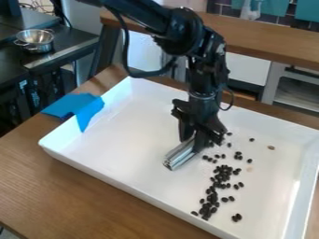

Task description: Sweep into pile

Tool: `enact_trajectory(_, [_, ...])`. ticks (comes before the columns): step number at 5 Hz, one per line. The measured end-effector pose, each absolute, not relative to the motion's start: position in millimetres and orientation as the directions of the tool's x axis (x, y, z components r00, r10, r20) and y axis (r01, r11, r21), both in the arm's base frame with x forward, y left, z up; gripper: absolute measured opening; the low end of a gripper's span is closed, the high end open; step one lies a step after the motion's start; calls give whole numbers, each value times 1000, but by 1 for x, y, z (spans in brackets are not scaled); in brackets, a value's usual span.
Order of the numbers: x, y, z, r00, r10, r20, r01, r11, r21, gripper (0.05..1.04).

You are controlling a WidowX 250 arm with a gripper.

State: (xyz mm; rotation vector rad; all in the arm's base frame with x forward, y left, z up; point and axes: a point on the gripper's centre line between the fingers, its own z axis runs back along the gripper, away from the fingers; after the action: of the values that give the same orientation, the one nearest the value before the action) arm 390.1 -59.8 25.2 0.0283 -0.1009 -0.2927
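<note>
Well, from where I'm standing, the likeliest trouble is the beans [218, 185] getting away: they look small and roundish, and a quick shove would send them rolling over the smooth floor of the tray [115, 164] instead of bunching up. The tool [200, 136] is closed on the bar [180, 154], seemingly near its upper end, so drag from a thick clump could twist it in that grip. I can't tell whether the bar touches the tray floor; if it rides high, beans could slip underneath, and if it presses too hard it could catch or nudge the tray across the desk [68, 190]. It is also narrow beside that long trail of beans, so some would probably spill round its ends, and the loose ones out to the right, with a paler bit [271, 147] among them, would be easy to miss. Beans near the low front wall might get jammed against it. As for the bar, it sits around the middle of the tray, left of the beans as the camera has it, most of them apart from it. Its ribbed silvery length slants from under the tool down and to the left, the bare end pointing at the front left, roughly in line with the tray's short left side. Its other end is hidden by the tool.
</note>
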Motion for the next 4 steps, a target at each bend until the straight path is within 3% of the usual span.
enact_trajectory(4, [355, -95, 28, 917, -400, 5, 400, 916, -22, 367])
